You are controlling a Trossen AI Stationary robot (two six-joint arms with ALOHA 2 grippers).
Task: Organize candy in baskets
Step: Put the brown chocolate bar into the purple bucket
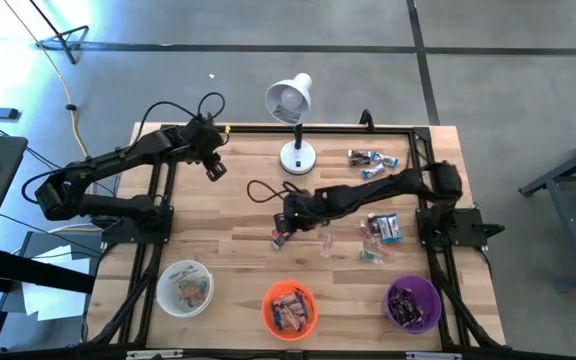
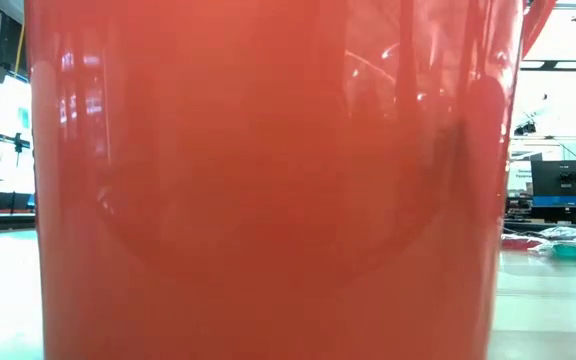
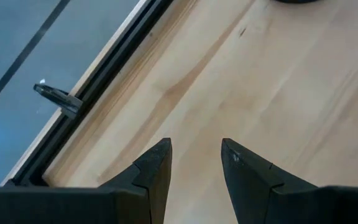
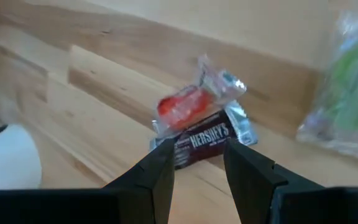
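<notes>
Hovering mid-frame in the high view, the right claw (image 4: pixel 197 163) is gaping narrowly over a brown candy (image 4: pixel 201 142) touching a red one (image 4: pixel 182 107); closing risks nudging both.

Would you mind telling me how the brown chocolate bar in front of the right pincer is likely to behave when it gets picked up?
The chocolate bar looks small and flat, so probably light and fairly stiff. Its shiny wrapper may slip between the fingers of the right pincer. A red candy seems to rest on it and would likely tumble off.
</notes>
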